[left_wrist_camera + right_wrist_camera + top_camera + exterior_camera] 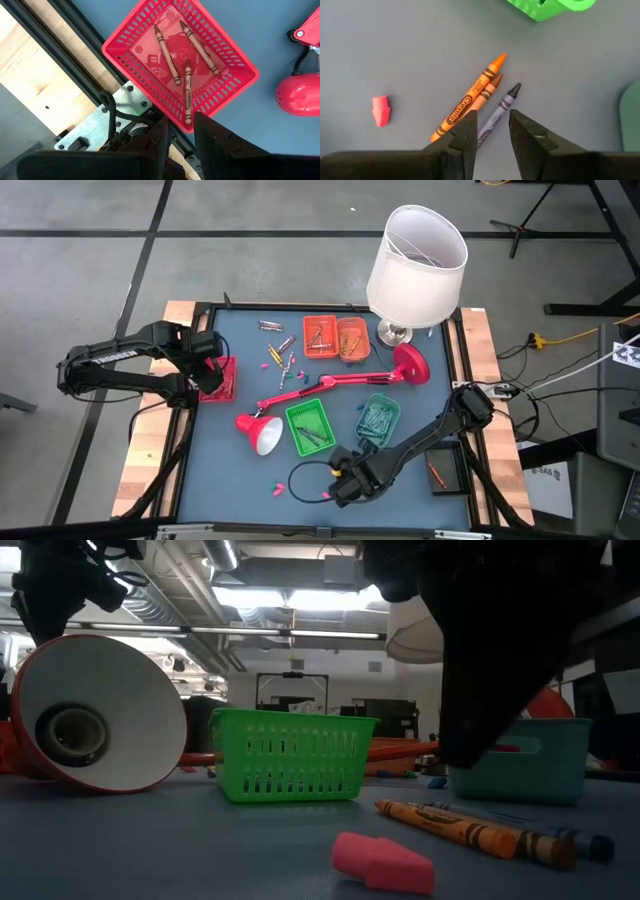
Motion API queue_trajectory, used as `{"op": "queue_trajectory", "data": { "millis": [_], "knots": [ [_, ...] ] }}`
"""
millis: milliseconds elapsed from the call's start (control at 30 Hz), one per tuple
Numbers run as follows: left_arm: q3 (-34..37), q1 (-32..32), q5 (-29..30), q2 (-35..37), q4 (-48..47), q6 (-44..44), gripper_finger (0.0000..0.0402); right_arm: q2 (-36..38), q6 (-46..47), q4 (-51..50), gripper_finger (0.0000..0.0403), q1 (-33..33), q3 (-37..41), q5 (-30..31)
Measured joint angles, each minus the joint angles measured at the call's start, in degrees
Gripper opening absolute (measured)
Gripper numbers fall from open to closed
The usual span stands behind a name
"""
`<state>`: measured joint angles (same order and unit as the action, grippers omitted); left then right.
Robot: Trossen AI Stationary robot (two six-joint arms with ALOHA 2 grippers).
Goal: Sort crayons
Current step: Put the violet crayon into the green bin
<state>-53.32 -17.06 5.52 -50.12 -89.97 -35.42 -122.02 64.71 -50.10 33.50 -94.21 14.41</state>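
Three crayons lie side by side on the blue mat: orange, brown and grey. The low view also shows them flat on the mat. My right gripper, near the table's front edge, hangs open just above them, pointing down. Its fingers stand either side of the grey crayon's wrapped end. My left gripper is open above the red basket at the table's left. That basket holds three brownish crayons; one leans up the basket's wall below the fingers.
A red desk lamp lies across the middle and a white-shaded lamp stands far right. Green, teal and orange baskets hold crayons. Loose crayons lie between the red and orange baskets. A pink eraser lies near the right gripper.
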Motion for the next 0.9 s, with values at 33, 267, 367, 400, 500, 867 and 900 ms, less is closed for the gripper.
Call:
{"op": "queue_trajectory", "data": {
  "millis": [33,267,367,400,500,867,900],
  "knots": [
    [0.0,0.0,0.0,0.0,0.0,0.0,0.0079,0.0,0.0,0.1,0.0111,0.2,0.0,0.0],
    [0.0,0.0,0.0,0.0,0.0,0.0,0.0079,0.0,1.7,0.3,0.0111,0.7,0.2,0.2],
    [0.0,0.0,0.0,0.0,0.0,0.0,0.0079,0.0,2.4,0.6,0.0111,1.1,0.2,0.3],
    [0.0,0.0,0.0,0.0,0.0,0.0,0.0079,0.0,2.7,0.5,0.0111,1.1,0.2,0.6],
    [0.0,0.0,0.0,0.0,0.0,0.0,0.0079,0.0,2.9,0.5,0.0111,1.5,0.2,1.0],
    [0.0,0.0,0.0,0.0,0.0,0.0,0.0079,-3.6,3.0,0.6,0.0111,1.4,0.2,-0.9],
    [0.0,0.0,0.0,0.0,0.1,0.0,0.0079,-3.6,3.0,0.4,0.0111,1.4,0.2,-1.0]
  ]
}}
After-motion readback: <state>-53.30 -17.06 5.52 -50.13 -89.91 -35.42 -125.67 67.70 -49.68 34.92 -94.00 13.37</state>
